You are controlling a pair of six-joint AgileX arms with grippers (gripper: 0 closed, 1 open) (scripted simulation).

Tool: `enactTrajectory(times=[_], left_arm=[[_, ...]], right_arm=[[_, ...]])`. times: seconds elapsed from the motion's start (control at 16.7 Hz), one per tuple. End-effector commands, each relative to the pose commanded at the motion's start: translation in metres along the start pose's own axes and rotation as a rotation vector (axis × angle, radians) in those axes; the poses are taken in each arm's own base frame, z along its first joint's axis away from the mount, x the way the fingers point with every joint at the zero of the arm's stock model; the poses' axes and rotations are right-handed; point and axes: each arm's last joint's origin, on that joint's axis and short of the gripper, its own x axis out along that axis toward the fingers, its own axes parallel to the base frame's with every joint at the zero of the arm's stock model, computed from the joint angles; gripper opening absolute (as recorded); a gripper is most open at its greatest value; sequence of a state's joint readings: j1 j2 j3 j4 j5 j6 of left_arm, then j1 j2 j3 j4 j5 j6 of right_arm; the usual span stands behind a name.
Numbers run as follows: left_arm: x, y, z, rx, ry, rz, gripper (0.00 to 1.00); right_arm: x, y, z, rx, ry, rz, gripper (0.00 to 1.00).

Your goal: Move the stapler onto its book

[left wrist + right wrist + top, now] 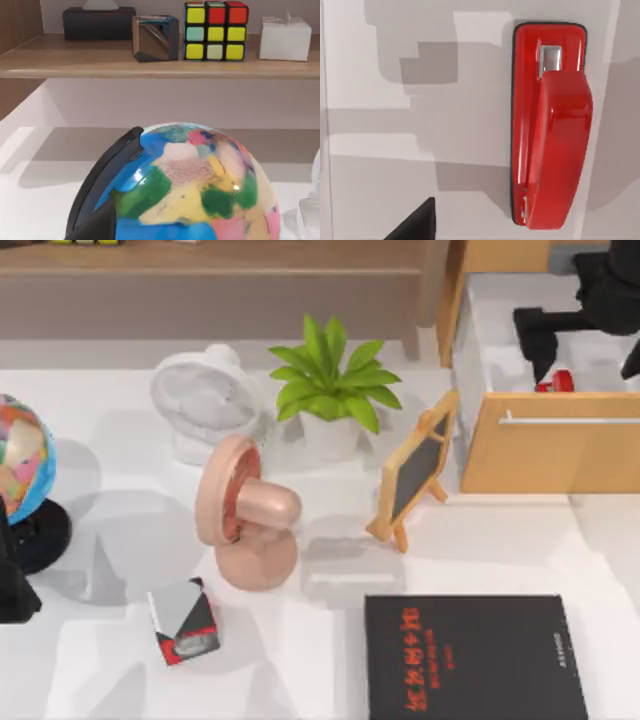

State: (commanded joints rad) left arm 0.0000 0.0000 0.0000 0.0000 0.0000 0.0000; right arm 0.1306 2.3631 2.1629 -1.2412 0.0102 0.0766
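Right gripper (590, 300): black, two-fingered, poised over the open white-lined wooden drawer (560, 455) at the top view's upper right. Finger spread impossible to judge; one dark fingertip (415, 222) visible in the right wrist view. Directly beneath, flat on the drawer floor: the small, narrow, glossy bright red stapler (550, 125), glimpsed from above as a red sliver (555, 381) near the drawer's front wall. Long axis along the wrist picture's height, metal slot at one end, rounded arm over the base. Offset to one side of that fingertip, not yet between the fingers. Farther out, toward the table's near edge: the large flat black book with red characters (470, 655), below the drawer. Right arm clearly nearer. Left arm parked at the table's left edge by the multicoloured globe (22, 455).
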Motion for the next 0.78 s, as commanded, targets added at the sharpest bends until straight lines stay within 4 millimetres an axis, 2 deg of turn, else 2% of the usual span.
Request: enactTrajectory(times=[0.18, 0.78], left_arm=[[0.0, 0.0, 0.0, 0.0, 0.0, 0.0, 1.0], [0.0, 0.0, 0.0, 0.0, 0.0, 0.0, 1.0]], right_arm=[[0.0117, 0.0008, 0.0068, 0.003, 0.029, -0.002, 1.0], [0.0128, -0.0014, 0.0066, 0.004, 0.031, -0.003, 1.0]])
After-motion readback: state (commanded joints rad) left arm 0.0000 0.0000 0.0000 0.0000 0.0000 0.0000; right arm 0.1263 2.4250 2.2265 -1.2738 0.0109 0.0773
